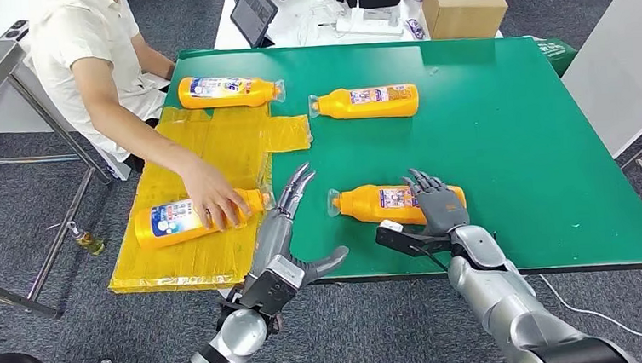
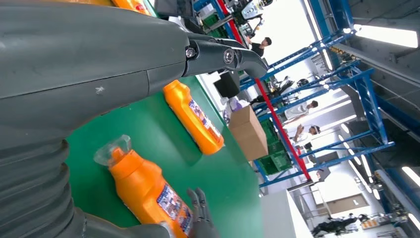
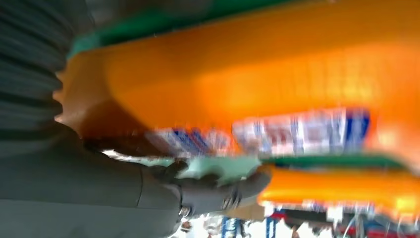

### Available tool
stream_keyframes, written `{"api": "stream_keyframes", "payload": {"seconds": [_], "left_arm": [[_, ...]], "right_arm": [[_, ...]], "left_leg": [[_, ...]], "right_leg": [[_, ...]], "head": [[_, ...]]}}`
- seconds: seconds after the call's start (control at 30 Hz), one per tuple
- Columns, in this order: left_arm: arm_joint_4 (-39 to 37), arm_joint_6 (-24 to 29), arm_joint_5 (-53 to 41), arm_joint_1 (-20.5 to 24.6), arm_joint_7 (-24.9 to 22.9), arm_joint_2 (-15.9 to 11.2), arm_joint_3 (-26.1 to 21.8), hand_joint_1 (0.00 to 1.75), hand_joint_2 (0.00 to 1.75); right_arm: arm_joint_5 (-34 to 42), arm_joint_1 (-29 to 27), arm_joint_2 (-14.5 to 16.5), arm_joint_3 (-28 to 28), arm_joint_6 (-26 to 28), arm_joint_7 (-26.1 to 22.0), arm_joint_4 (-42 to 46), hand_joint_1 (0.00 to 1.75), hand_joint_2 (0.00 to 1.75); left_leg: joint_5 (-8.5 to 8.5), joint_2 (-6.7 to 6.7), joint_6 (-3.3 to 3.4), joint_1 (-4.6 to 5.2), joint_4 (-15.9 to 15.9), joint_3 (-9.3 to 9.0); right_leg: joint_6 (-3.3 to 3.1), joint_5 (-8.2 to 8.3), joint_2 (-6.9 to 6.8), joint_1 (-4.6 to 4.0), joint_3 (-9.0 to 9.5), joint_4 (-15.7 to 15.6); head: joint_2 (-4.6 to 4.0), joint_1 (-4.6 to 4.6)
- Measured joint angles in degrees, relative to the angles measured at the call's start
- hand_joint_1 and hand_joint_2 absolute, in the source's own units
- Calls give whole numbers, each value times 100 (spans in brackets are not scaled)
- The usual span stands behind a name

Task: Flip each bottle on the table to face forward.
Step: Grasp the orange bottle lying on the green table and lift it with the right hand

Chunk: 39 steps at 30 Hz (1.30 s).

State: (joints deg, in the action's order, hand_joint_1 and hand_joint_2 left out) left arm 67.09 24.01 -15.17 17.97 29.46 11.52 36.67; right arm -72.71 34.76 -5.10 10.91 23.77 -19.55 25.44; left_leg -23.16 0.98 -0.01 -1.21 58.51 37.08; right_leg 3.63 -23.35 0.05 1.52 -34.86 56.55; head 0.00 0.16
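On the worktop, the right hand rests its fingers over the near bottle, apparently gripping it. Roll it label-up, keeping fingers wrapped. The left hand hovers spread, holding nothing.

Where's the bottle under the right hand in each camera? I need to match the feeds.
Head view: the near bottle lies on the green table, low centre, the right hand resting on its base end.
Left wrist view: same bottle at bottom centre, cap toward the camera.
Right wrist view: a blurred orange body across the upper frame.
Shared landmark: its blue-and-white label.
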Motion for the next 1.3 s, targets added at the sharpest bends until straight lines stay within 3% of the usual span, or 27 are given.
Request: {"api": "stream_keyframes", "payload": {"seconds": [0.17,0.37,0.67,0.83,0.97,1.1,1.3], "left_arm": [[97,-39,48,-1,-19,-15,7,0,175],[180,-81,57,-12,-25,-28,7,0,175],[391,-597,587,-90,-71,-62,-1,0,175],[544,-798,2135,-276,-291,51,-172,0,175],[558,-1006,3584,-408,-619,144,-301,0,175],[558,-1085,3999,-454,-681,164,-330,0,175],[562,-1127,4338,-469,-750,166,-341,0,175]], "right_arm": [[-11,182,-190,291,-443,124,-80,175,175],[95,270,-336,477,-742,294,-106,175,175],[1633,158,-450,419,-1151,-665,76,175,175],[3055,-345,-288,296,-1061,-1443,760,175,175],[3849,-1002,-18,372,-995,-1617,1838,175,175],[4093,-1344,156,540,-988,-1596,2630,175,175],[4385,-1492,216,709,-901,-1749,3113,175,175]], "left_leg": [[1,7,1,0,0,-6],[1,13,1,1,1,-17],[-2,6,1,-1,0,-27],[-9,-11,-2,-3,-2,-35],[-8,-11,-3,-7,-3,-22],[-6,-6,-3,-8,-3,-3],[-7,-5,-2,0,-2,8]], "right_leg": [[0,0,-3,0,11,-1],[1,0,-6,1,23,-2],[1,0,-2,-1,32,-3],[-1,0,10,-5,32,-2],[-1,0,11,-10,19,0],[-2,-1,7,-10,2,1],[-1,-1,6,2,-4,1]], "head": [[0,3],[0,2],[0,3],[0,1],[0,0],[0,1],[0,3]]}}
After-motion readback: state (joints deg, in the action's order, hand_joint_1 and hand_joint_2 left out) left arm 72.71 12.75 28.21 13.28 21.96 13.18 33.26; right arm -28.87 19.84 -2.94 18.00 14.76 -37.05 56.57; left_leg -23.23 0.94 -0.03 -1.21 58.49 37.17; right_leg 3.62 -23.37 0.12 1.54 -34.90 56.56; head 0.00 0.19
